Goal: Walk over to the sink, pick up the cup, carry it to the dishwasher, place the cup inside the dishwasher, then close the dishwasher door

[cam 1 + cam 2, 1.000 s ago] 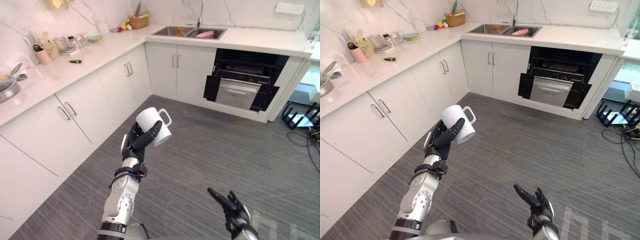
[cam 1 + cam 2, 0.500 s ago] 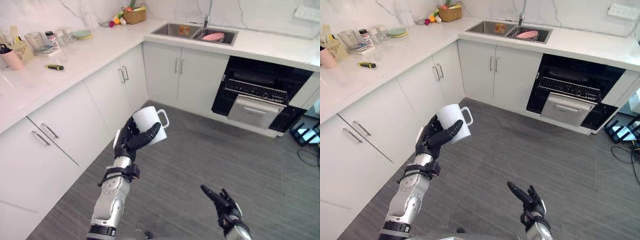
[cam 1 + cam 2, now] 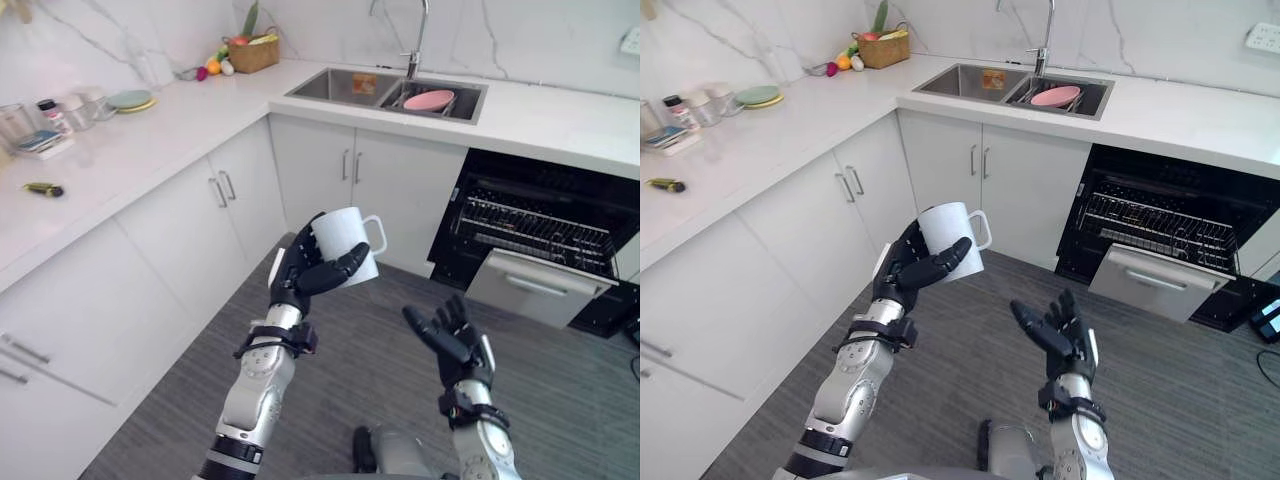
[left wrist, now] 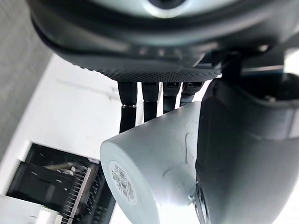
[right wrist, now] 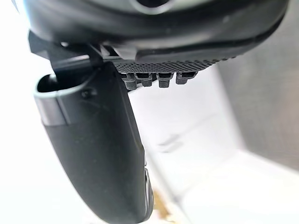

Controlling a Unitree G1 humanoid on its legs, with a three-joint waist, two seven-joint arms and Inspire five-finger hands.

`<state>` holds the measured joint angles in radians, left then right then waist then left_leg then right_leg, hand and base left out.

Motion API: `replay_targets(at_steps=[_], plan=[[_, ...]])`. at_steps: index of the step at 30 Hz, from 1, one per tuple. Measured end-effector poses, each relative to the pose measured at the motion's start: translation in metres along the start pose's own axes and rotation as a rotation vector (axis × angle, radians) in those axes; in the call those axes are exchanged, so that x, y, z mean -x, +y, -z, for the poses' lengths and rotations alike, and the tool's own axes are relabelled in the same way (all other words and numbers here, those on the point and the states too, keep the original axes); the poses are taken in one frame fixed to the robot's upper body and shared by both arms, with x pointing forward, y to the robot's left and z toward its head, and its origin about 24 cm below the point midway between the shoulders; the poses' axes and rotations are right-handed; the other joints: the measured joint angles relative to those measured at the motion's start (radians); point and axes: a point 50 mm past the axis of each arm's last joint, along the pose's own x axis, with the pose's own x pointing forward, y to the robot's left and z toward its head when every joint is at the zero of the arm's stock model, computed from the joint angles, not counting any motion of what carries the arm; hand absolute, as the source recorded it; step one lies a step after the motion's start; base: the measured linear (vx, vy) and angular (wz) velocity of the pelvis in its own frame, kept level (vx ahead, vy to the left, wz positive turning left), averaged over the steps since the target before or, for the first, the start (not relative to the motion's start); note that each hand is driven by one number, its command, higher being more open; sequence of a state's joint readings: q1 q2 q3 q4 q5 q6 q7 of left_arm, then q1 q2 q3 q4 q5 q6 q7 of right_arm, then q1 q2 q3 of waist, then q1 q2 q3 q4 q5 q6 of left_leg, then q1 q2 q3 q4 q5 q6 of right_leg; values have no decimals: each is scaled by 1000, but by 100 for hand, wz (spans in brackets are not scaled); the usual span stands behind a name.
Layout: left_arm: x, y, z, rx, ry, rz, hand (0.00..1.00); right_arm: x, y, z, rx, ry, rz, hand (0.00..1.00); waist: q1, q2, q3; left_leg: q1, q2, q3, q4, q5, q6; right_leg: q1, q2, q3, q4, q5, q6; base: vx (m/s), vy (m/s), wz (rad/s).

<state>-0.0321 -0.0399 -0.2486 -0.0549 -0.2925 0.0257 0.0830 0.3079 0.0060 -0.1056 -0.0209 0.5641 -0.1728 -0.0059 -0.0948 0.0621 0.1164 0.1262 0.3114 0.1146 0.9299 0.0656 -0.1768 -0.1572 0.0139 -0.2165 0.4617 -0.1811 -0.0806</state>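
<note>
A white cup (image 3: 346, 243) with a handle on its right side is held up in mid-air, tilted, with my left hand (image 3: 303, 277) shut round its body. The left wrist view has the cup (image 4: 154, 163) between thumb and fingers. My right hand (image 3: 455, 344) is raised beside it, open and holding nothing. The dishwasher (image 3: 545, 239) stands under the counter at the right, its door open and the rack (image 3: 530, 228) showing. The sink (image 3: 385, 92) lies in the counter at the back, with a pink bowl (image 3: 428, 100) in it.
White cabinets (image 3: 200, 215) run along the left and back under a white counter (image 3: 120, 140). A basket of fruit (image 3: 248, 50), plates and small jars stand on the counter. Grey floor (image 3: 370, 380) stretches between me and the dishwasher.
The camera has moved closer to the sink and dishwasher. My right hand has risen from low down to beside the cup. The left hand still holds the cup.
</note>
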Motion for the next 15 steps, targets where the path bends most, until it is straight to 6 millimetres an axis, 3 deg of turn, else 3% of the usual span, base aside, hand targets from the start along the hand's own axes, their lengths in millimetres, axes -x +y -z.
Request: replay_targets(at_steps=[1, 2, 3, 4, 5, 6, 7, 8, 9, 10, 12, 13, 14, 15], plan=[[2, 1, 2, 6, 5, -4, 0, 0, -2, -4, 0, -22, 8, 100, 0, 16, -1, -98, 26, -8, 186, -10, 1, 70, 24, 7, -39, -17, -4, 418, -58, -20], [3, 2, 3, 8, 8, -10, 0, 0, -4, -6, 2, -28, 14, 100, 1, 17, 1, -136, 32, -2, 246, -27, 11, 109, 32, 13, -62, -24, -5, 525, -69, -32], [6, 6, 4, 10, 15, -26, 0, 0, -5, -7, 3, -36, 19, 100, 9, 7, 8, -199, 43, 40, 281, -75, 53, 183, 38, 33, -104, -32, -19, 506, -53, -47], [8, 10, 5, 11, 16, -42, 0, 0, -3, -9, 1, -52, 12, 100, 22, 8, 9, -250, 50, 95, 236, -141, 99, 239, 38, 60, -139, -43, -21, 485, -43, -59], [9, 11, 4, 11, 14, -47, 0, 0, -2, -11, 0, -63, 5, 100, 31, 9, 9, -271, 53, 125, 180, -173, 123, 261, 37, 77, -155, -45, -20, 468, -11, -82], [11, 13, 1, 13, -2, -57, 0, -3, 5, -15, -5, -81, -20, 100, 53, 8, 9, -299, 49, 179, 20, -217, 137, 289, 31, 118, -178, -43, -6, 489, 37, -99], [13, 14, -3, 15, -23, -65, 0, -8, 15, -18, -14, -97, -57, 100, 62, 4, 10, -310, 18, 200, -235, -220, 139, 306, 19, 157, -191, -43, 1, 510, 64, -100], [14, 15, -5, 15, -31, -69, 0, -10, 20, -20, -17, -109, -74, 100, 65, 3, 10, -310, -5, 195, -371, -212, 129, 312, 11, 173, -194, -43, 3, 528, 131, -98], [16, 16, -8, 13, -45, -71, 0, -14, 28, -24, -22, -138, -100, 100, 69, 3, 9, -310, -51, 162, -615, -185, 108, 314, -6, 213, -194, -46, 10, 540, 188, -86], [18, 15, -12, 7, -60, -68, 0, -18, 32, -28, -23, -159, -115, 100, 70, 2, 10, -322, -74, 136, -717, -166, 93, 317, -20, 244, -192, -55, 25, 548, 223, -101], [19, 13, -15, -14, -77, -52, 0, -22, 35, -34, -27, -188, -123, 100, 81, 2, 8, -326, -103, 133, -801, -104, 73, 343, -56, 309, -179, -105, 104, 604, 321, -100], [20, 12, -15, -33, -86, -38, 0, -22, 31, -36, -18, -198, -116, 100, 84, -2, -1, -307, -129, 111, -793, 0, 104, 364, -88, 347, -161, -144, 137, 633, 391, -104], [22, 12, -15, -54, -90, -32, 0, -21, 30, -35, -16, -195, -112, 100, 82, -5, -19, -303, -155, 105, -754, 58, 145, 365, -118, 367, -142, -163, 164, 615, 429, -80], [24, 15, -14, -81, -87, -22, 0, -20, 28, -32, -20, -183, -100, 100, 65, -42, -33, -314, -192, 119, -691, 8, 144, 368, -163, 371, -124, -168, 171, 585, 395, -42]])
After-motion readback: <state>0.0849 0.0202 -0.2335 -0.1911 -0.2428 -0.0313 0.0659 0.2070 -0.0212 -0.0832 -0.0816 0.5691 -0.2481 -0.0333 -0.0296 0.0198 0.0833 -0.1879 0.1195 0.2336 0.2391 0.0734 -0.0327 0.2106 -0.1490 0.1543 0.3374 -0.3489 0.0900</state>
